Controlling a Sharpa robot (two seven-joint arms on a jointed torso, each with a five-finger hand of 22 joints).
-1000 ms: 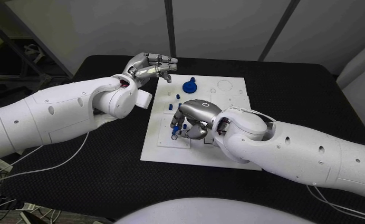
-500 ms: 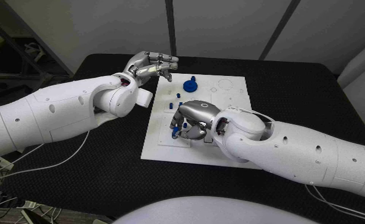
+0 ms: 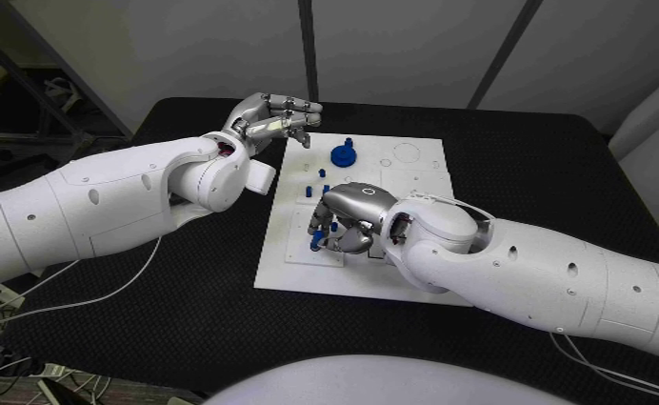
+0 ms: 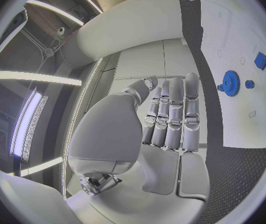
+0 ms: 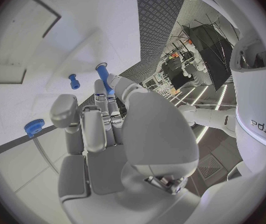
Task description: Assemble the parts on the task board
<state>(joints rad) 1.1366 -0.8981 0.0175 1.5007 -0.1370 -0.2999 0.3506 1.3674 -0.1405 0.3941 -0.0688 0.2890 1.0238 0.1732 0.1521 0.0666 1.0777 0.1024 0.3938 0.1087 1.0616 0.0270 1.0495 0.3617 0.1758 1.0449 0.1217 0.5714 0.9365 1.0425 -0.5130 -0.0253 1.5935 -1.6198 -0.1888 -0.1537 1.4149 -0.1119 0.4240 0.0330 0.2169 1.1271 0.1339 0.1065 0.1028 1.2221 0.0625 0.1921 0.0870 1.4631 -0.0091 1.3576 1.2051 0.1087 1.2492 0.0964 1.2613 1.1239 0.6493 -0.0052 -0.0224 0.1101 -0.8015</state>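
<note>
The white task board (image 3: 412, 176) lies in the middle of the black table. My right hand (image 3: 350, 216) hovers low over its left half and pinches a small blue peg (image 3: 319, 232) (image 5: 103, 77) that points down at the board. A second blue peg (image 5: 74, 81) stands in the board just beside it. A blue gear (image 3: 344, 152) (image 4: 230, 79) sits at the board's far side, with small blue parts (image 3: 323, 173) near it. My left hand (image 3: 275, 119) (image 4: 170, 117) hangs above the table off the board's far left corner, fingers together and curled, holding nothing.
Round and square recesses mark the board's far right area (image 3: 409, 152). Black table (image 3: 522, 157) surrounds the board on every side. A white cable (image 3: 96, 300) trails across the table's near left.
My right hand has edged slightly to the left with the blue peg still in its fingers. The left hand has hardly moved.
</note>
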